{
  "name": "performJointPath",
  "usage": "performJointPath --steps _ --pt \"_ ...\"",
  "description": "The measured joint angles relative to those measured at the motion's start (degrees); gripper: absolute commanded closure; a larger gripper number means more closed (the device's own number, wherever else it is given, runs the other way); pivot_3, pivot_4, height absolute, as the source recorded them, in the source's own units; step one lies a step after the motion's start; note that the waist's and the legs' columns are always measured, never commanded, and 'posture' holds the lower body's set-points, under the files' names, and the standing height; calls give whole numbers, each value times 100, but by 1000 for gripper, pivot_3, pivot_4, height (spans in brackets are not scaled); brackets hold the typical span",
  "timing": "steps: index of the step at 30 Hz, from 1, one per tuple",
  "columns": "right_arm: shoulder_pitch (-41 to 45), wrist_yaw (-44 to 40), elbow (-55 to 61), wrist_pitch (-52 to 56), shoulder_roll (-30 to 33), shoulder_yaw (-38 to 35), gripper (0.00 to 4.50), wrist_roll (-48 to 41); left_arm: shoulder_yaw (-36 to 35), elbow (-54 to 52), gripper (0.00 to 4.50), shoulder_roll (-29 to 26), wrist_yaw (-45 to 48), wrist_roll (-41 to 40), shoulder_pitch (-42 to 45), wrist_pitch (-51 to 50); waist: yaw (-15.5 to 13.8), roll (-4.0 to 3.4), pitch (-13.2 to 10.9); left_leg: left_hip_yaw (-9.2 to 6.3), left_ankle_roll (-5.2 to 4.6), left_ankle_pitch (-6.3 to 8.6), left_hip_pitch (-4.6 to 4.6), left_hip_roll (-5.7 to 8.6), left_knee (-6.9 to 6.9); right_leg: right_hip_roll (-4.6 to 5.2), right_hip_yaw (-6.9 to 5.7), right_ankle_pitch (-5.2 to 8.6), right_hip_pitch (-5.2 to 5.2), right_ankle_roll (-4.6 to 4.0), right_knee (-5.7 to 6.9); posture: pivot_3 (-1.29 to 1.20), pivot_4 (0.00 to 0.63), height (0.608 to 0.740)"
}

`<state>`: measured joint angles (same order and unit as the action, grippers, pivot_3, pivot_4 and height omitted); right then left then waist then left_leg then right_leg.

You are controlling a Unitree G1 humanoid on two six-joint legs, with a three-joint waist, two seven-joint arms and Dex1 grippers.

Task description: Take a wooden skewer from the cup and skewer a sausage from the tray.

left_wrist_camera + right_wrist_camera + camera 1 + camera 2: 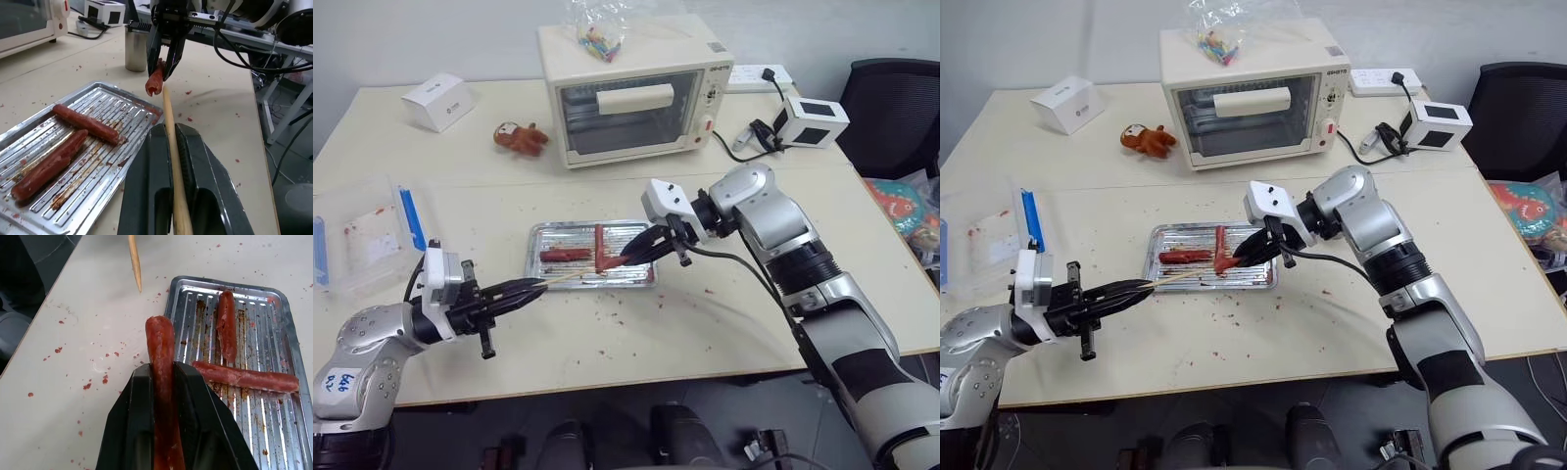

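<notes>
My left gripper (533,287) is shut on the wooden skewer (573,277), which points right, over the near edge of the tray (563,233). My right gripper (628,258) is shut on a red-brown sausage (160,347) and holds it tilted just above the tray's right part. The skewer tip (136,269) lies close to the sausage's free end (155,83), with a small gap between them. Two darker sausages (226,325) (244,377) lie on the ridged tray. The metal cup (136,49) stands on the table behind the right gripper.
A cream toaster oven (631,93) with a plastic bag on top stands behind the tray. A clear box with blue clips (367,235) sits at the left, with a white carton (438,101) and a small brown toy (521,137) further back. Red crumbs dot the table.
</notes>
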<state>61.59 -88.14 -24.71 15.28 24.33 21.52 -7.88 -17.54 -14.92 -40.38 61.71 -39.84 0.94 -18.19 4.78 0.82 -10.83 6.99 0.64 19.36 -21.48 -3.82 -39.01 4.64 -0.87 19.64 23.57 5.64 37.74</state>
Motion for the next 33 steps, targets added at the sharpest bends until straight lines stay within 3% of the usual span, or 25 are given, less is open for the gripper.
performJointPath --steps 33 --pt "-73 1 215 186 107 54 3875 -128 278 212 4500 165 -83 156 282 67 -2 0 0 0 0 0 0 0 -2 -1 -1 0 0 0 1 0 150 740"
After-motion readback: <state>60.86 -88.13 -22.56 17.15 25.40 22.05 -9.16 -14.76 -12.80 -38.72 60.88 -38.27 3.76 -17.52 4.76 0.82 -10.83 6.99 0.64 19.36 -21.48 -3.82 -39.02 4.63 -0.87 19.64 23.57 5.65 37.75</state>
